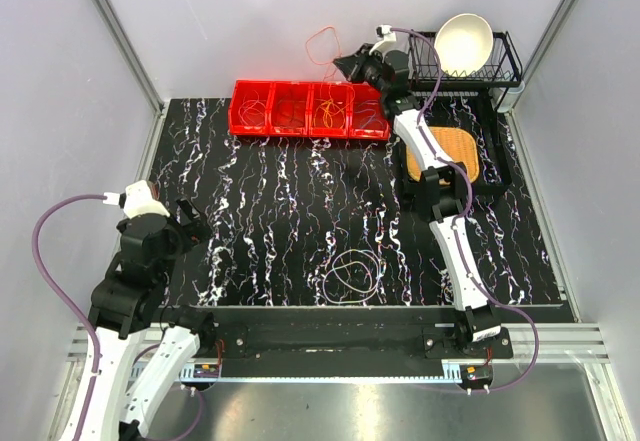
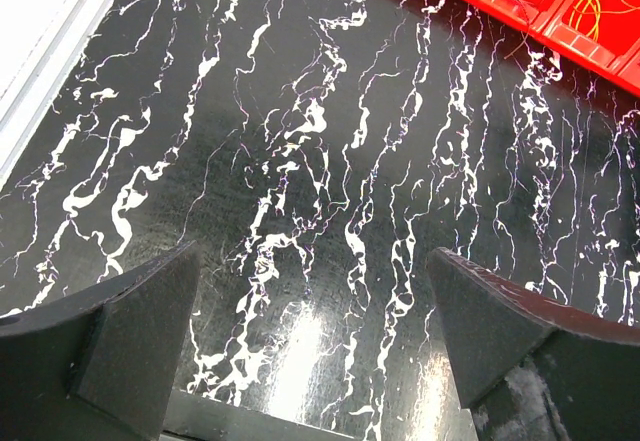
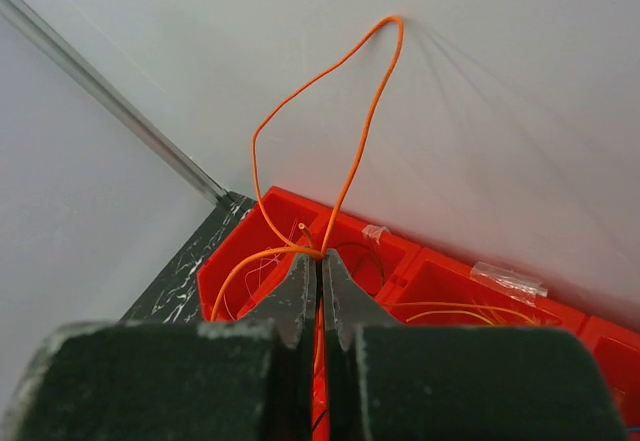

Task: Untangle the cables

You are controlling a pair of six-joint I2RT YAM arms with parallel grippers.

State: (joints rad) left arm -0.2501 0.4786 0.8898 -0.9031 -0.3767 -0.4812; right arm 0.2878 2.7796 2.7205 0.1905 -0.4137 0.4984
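Note:
My right gripper (image 1: 350, 64) hangs above the red bin tray (image 1: 258, 121) at the back, shut on an orange cable (image 1: 322, 45). In the right wrist view the jaws (image 3: 320, 257) pinch that cable (image 3: 368, 101), whose loop rises in front of the white wall while a strand trails down into the tray (image 3: 240, 231). Other thin cables (image 1: 328, 113) lie in the tray's compartments. A whitish cable loop (image 1: 350, 276) rests on the black marbled table near the front. My left gripper (image 1: 196, 224) stands open at the left, and only bare table shows between its fingers (image 2: 312, 261).
A black dish rack (image 1: 505, 61) holding a white bowl (image 1: 465, 41) stands at the back right. A black tray (image 1: 500, 176) with an orange mat (image 1: 450, 146) lies beneath the right arm. White walls enclose the table on the left, back and right.

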